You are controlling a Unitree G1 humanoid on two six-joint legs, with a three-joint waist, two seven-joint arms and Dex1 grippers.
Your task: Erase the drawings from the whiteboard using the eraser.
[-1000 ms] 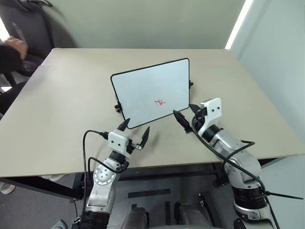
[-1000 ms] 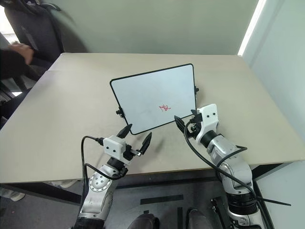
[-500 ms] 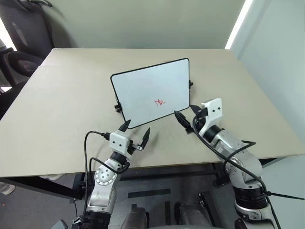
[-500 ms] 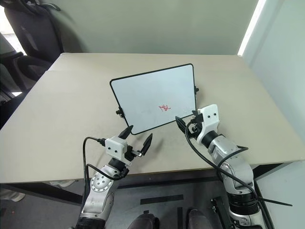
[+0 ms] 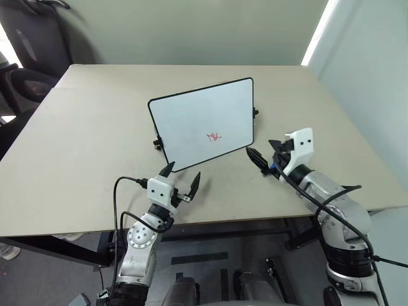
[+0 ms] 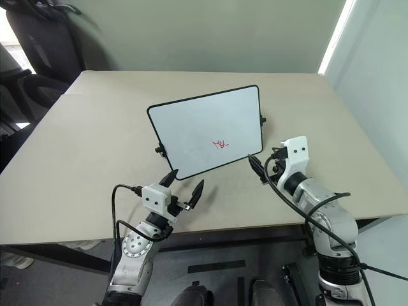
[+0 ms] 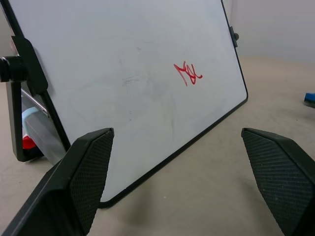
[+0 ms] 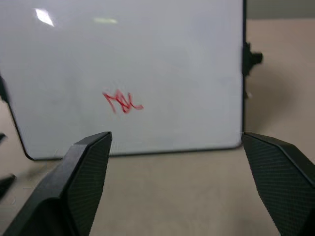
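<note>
We see the whiteboard (image 5: 203, 123) propped upright on the beige surface (image 5: 95, 134), tilted back, with the red drawings (image 5: 215, 136) low on its right half. Small black clips stand at its left and right edges.

The left pincer (image 5: 181, 178) hovers over the near part of the surface, just near of the board's near-left corner, its two black fingers spread wide with nothing between them. The right pincer (image 5: 265, 155) sits near and just right of the board's near-right corner, pointing left toward it; its fingers (image 8: 83, 172) are likewise spread wide and grip nothing. Neither pincer touches the board.

In the left wrist view a small blue object (image 7: 309, 99), probably the eraser, lies on the surface to the right of the board. A dark chair (image 5: 29, 38) stands at the far left.
</note>
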